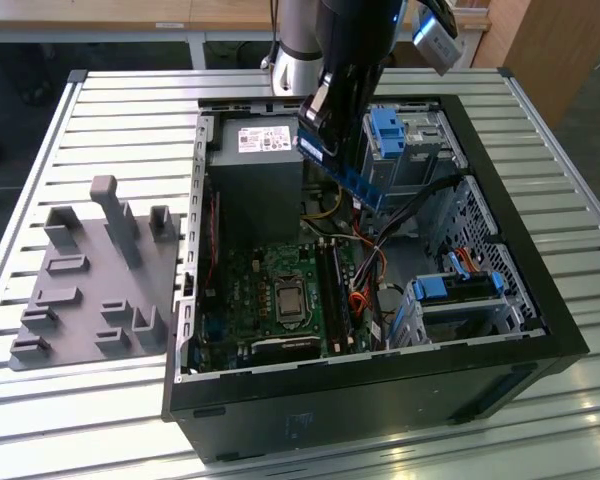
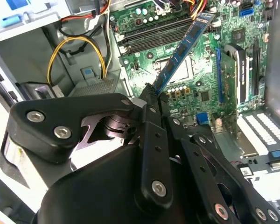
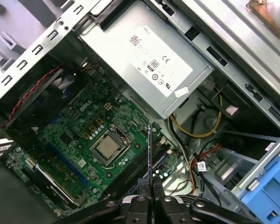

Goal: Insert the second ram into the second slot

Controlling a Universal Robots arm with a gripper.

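Observation:
My gripper (image 1: 325, 140) hangs over the open computer case (image 1: 500, 300), shut on the second ram (image 1: 355, 180). This thin dark-blue stick is held above the board and slants down toward the exterior view's right. In the second wrist view the ram (image 2: 182, 49) juts out from the black fingers (image 2: 151, 109) over the green motherboard (image 2: 200, 88). In the first wrist view it shows edge-on (image 3: 150, 154) between the fingers (image 3: 141, 205). The long dark memory slots (image 1: 332, 290) (image 2: 151, 32) lie beside the processor socket (image 1: 288, 298) (image 3: 107, 147), below the stick and apart from it.
A grey power supply box (image 1: 255, 165) fills the case's back left corner. Blue drive-bay clips (image 1: 385, 130) (image 1: 460, 285) and loose cables (image 1: 370, 290) crowd the exterior view's right side. A grey fixture plate (image 1: 90, 285) with upright pegs lies on the slatted table (image 1: 130, 110).

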